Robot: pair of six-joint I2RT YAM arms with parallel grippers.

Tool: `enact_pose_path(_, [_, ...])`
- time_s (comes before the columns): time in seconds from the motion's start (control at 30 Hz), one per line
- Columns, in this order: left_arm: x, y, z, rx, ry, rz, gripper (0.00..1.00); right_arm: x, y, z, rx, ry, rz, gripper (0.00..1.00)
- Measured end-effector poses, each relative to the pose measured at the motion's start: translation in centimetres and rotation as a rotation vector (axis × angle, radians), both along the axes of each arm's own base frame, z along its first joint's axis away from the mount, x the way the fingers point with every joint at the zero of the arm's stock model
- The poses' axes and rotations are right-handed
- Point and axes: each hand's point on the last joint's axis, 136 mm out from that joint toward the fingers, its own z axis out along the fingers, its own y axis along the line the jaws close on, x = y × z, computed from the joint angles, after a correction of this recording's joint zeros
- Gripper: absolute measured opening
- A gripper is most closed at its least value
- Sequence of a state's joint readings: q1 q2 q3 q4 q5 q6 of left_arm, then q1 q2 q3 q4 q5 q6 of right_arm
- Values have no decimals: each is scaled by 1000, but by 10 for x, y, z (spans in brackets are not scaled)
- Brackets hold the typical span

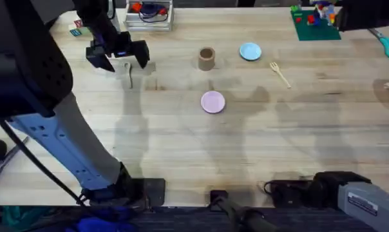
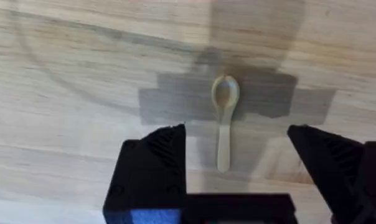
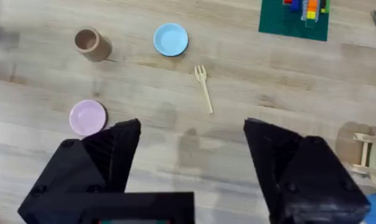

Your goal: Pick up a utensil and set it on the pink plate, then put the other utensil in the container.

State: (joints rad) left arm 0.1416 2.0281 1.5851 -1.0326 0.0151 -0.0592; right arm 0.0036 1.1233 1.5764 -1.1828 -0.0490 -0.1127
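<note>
Left pincer [image 2: 235,162] wide open, empty, straddling spoon [image 2: 224,121] handle; bowl points away, probably no contact.

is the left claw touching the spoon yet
Apart. The left wrist view shows the left claw open, its fingers on either side of the spoon with wood visible between.

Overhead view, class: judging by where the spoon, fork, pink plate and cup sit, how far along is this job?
Nothing is finished: the pink plate is bare, and the fork lies on the table apart from the brown cup. In hand: the left end effector hangs open over the spoon, not yet gripping it. Left: spoon to plate, then fork into cup.
</note>
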Motion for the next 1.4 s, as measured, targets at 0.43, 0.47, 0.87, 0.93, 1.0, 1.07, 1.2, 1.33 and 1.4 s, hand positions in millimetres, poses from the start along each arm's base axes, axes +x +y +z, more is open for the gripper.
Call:
enact_pose_path(0.43, [0, -6, -20, 4, -41, 9, 993, 0, 0, 0, 0, 0, 0, 996])
enact_pose_path(0.47, [0, -6, -20, 6, -47, 9, 993, 0, 0, 0, 0, 0, 0, 996])
enact_pose_path(0.87, [-6, -6, -21, 6, -49, 16, 513, 0, 0, 0, 0, 0, 0, 996])
enact_pose_path(0.93, [-8, -8, -21, -2, -42, 15, 206, 0, 0, 0, 0, 0, 0, 996])
enact_pose_path(1.0, [-9, -10, -20, -5, -37, 10, 58, 0, 0, 0, 0, 0, 0, 995])
enact_pose_path(1.07, [-10, -11, -20, -5, -36, 9, 49, 0, 0, 0, 0, 0, 0, 996])
enact_pose_path(1.2, [-10, -11, -20, -6, -33, 9, 49, 0, 0, 0, 0, 0, 0, 996])
enact_pose_path(1.33, [-37, -16, -15, -4, 50, 0, 42, 0, 0, 0, 0, 0, 0, 996])
enact_pose_path(1.4, [-43, -20, -6, -2, 53, -9, 42, 0, 0, 0, 0, 0, 0, 996])
